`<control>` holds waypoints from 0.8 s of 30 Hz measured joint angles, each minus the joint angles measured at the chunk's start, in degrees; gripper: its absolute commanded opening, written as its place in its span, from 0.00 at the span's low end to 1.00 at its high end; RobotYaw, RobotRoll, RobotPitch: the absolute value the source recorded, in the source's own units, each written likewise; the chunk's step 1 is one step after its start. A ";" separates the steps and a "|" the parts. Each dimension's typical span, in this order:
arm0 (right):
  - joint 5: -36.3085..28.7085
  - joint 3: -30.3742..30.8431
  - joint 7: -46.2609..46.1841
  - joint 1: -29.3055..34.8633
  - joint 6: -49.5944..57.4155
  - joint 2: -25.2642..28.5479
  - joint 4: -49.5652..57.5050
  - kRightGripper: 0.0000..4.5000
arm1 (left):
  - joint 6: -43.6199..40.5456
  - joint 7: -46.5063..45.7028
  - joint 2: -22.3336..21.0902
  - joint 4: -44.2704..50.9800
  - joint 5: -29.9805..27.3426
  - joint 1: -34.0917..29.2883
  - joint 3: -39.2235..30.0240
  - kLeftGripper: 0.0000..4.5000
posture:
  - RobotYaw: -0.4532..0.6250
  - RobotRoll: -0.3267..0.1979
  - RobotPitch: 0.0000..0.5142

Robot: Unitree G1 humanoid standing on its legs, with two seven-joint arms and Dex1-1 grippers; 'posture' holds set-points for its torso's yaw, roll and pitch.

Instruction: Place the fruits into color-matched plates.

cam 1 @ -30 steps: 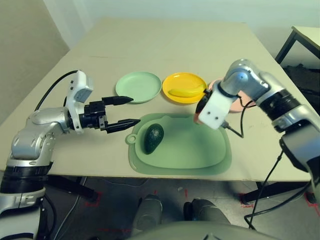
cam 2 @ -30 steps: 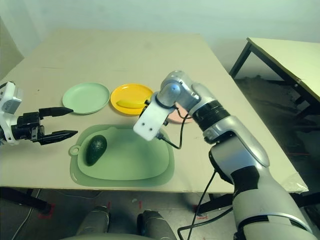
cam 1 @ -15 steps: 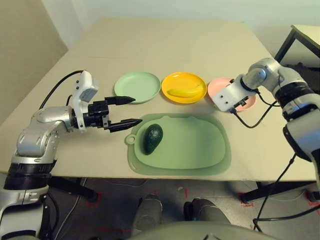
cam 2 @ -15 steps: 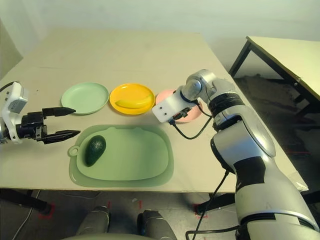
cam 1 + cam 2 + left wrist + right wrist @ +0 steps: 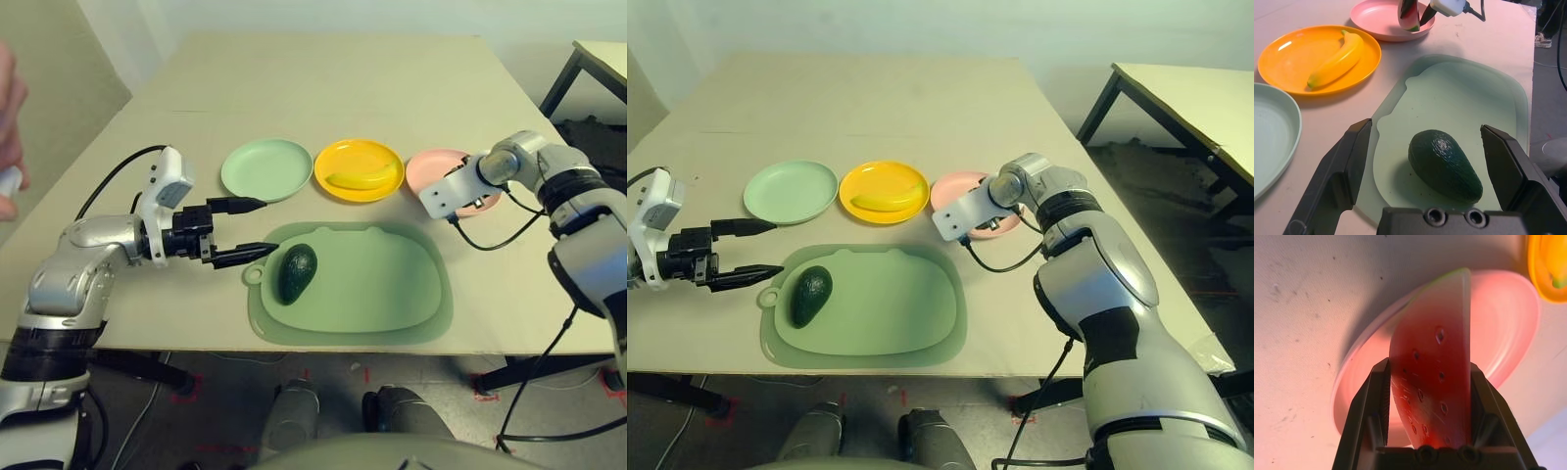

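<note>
Left eye view: 3 plates in a row mid-frame, green (image 5: 265, 168), yellow (image 5: 359, 169), pink (image 5: 438, 168). 3 fruits: banana (image 5: 360, 179) on yellow, avocado (image 5: 297, 271) on mat (image 5: 382, 294), watermelon (image 5: 1434, 377) clamped in right claw (image 5: 1427, 382) over pink. Left claw (image 5: 239, 231) wide open, empty.

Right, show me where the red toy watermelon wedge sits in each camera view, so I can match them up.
Left eye view: hidden behind the right end effector, over the pale pink round plastic plate.
Right eye view: hidden likewise.
Left wrist view: red toy watermelon wedge at the far end, above the pink plate.
Right wrist view: centre, clamped between the right end effector fingers.
Shared landmark: the pink plate.
</note>
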State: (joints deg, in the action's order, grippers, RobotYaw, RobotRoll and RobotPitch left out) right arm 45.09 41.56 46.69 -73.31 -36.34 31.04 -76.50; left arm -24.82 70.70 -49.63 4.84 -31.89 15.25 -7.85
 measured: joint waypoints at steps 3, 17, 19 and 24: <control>0.66 0.01 -1.27 0.20 0.49 -0.11 -0.24 0.68 | -0.01 0.00 0.00 0.44 -0.02 -0.17 0.00 1.00 | 0.55 0.62 0.16; 2.16 0.05 -3.21 0.12 -0.22 1.04 -0.34 1.00 | 0.19 0.00 0.00 0.64 0.30 -0.14 0.01 1.00 | 0.54 0.62 0.15; 2.02 -0.10 -2.01 -0.73 -1.70 1.93 -0.17 1.00 | 0.37 0.08 0.00 0.50 0.34 -0.07 0.05 1.00 | 0.53 0.62 0.15; -3.33 -4.48 8.53 -3.65 -6.11 7.28 4.01 1.00 | 1.07 0.75 -0.01 -0.46 0.66 0.85 0.18 1.00 | 0.53 0.62 0.14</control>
State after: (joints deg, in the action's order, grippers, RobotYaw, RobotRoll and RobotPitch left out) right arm 41.75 37.08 55.22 -76.96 -42.44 38.32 -72.49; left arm -23.74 71.45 -49.64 4.38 -31.23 16.10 -7.67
